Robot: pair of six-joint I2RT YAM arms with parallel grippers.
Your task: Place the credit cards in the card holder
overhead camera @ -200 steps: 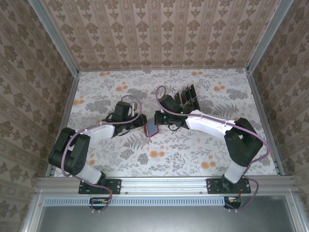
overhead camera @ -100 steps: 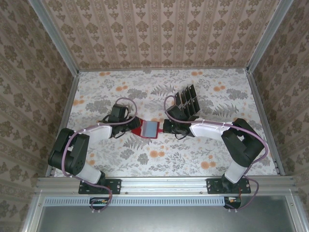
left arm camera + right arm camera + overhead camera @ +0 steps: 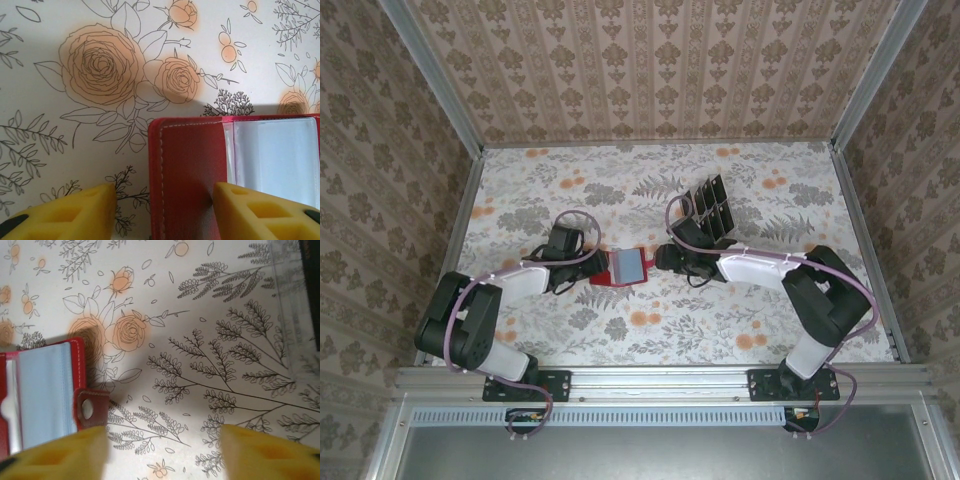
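Note:
The card holder (image 3: pixel 626 267) is a red wallet lying open and flat mid-table, pale grey-blue pockets up. My left gripper (image 3: pixel 594 269) sits at its left end. In the left wrist view the left gripper (image 3: pixel 162 212) is open, astride the red flap (image 3: pixel 190 170), and the left finger stands clear of the stitched edge. My right gripper (image 3: pixel 660 259) is at the wallet's right end. In the right wrist view the right gripper (image 3: pixel 165 452) is open over bare tablecloth, with the card holder (image 3: pixel 42 390) and its clasp tab (image 3: pixel 90 407) just left of it. The dark credit cards (image 3: pixel 712 203) stand behind the right arm.
A clear slotted rack (image 3: pixel 292 315) holds the cards, behind and right of the wallet. Patterned walls and a metal frame (image 3: pixel 860 215) close in the table on three sides. There is open floral cloth (image 3: pixel 650 330) in front of the wallet.
A second ago both grippers held the wallet up on edge. It now lies open and flat, and both grippers have opened and let go of it.

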